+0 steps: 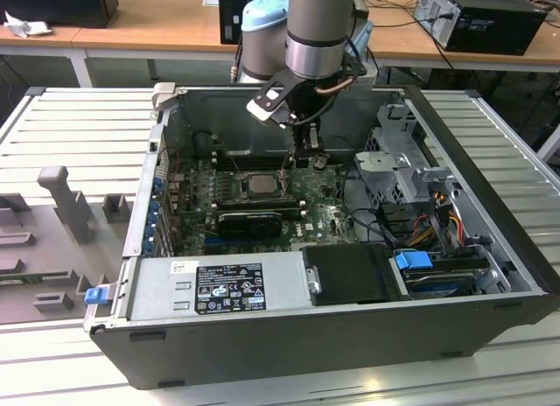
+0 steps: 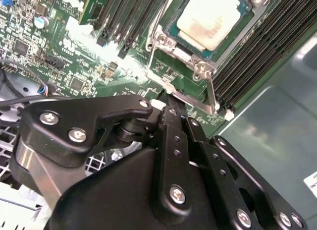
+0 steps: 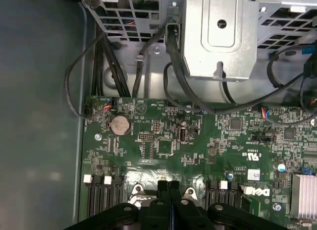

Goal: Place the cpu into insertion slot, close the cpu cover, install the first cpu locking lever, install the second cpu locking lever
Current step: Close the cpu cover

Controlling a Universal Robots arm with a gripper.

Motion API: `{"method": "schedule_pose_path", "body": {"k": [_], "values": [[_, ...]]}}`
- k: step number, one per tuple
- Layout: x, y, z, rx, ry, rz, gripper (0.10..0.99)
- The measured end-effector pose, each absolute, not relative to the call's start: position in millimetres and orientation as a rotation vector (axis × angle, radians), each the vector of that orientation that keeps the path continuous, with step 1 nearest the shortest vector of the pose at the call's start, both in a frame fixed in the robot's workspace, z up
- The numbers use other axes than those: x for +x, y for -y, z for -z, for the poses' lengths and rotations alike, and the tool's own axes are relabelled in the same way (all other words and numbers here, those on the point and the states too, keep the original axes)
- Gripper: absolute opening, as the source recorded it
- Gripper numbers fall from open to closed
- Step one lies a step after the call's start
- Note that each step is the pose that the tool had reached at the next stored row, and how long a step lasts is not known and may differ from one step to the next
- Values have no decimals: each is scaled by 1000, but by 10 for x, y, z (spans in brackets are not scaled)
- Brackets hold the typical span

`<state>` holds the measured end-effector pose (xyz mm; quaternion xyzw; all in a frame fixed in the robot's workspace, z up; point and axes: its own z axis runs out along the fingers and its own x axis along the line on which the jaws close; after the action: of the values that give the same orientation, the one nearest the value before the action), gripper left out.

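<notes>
The cpu (image 2: 212,18), a square chip with a pale silvery top, lies in the insertion slot (image 1: 260,184) on the green board. The cpu cover (image 2: 194,66), a thin silver frame, stands open at the socket's side. Thin wire locking levers (image 2: 211,93) stand raised from the socket. My gripper (image 2: 167,105) hangs just beside the socket's edge, its tips close to a metal strip and lever end. In the first wrist view the two black fingers (image 3: 162,190) press together with nothing visible between them. In the exterior view the gripper (image 1: 297,161) sits low over the board, right of the socket.
Long black memory slots (image 2: 257,46) flank the socket. A metal drive cage (image 3: 218,36) with black cables (image 3: 173,76) stands on the exterior view's right. The power supply (image 1: 219,288) fills the case's near side. A coin battery (image 3: 119,125) sits on the board.
</notes>
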<state>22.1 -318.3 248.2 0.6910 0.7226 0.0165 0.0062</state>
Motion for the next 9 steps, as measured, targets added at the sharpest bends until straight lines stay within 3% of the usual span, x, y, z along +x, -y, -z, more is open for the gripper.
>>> {"method": "schedule_pose_path", "body": {"k": [9], "values": [[107,3183,-2477,2162,-2261,-52,106]]}}
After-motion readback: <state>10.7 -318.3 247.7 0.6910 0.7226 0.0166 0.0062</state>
